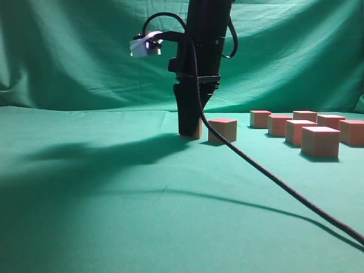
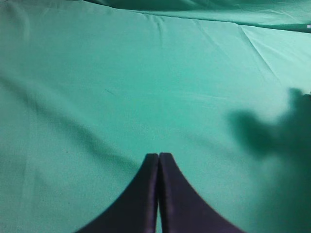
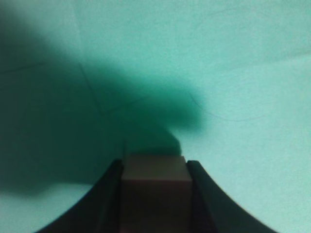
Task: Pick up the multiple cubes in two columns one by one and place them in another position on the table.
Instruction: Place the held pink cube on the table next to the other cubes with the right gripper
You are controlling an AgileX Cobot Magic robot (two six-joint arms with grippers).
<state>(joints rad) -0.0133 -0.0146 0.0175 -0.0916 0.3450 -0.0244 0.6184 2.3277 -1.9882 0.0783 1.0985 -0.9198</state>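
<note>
Right claw (image 1: 190, 132) points straight down, clamped; left claw (image 2: 159, 162) pressed closed.

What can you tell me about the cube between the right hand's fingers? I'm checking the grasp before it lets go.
The held cube looks like plain wood, tan with a pinkish top, square-edged and upright. The right hand is shut on it, a dark finger pressed on each side. In the exterior view it sits at cloth level, mostly hidden by the fingers, beside another cube but apart from it.
</note>
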